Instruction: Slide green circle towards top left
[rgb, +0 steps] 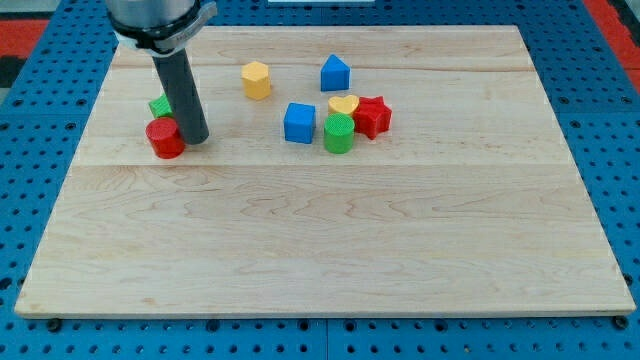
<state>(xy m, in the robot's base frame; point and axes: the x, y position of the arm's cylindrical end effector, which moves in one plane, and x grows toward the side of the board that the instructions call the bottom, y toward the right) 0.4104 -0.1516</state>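
The green circle (339, 133) stands upright right of the board's centre, touching a yellow heart (343, 104) above it and a red star (372, 116) to its upper right. My tip (195, 137) is far to the view's left of it, right beside a red cylinder (165, 138). A green block (160, 104), shape unclear, is partly hidden behind my rod.
A blue cube (299, 122) sits just left of the green circle. A blue house-shaped block (335, 73) and a yellow hexagon (256, 79) lie nearer the view's top. The wooden board (320, 240) rests on a blue pegboard.
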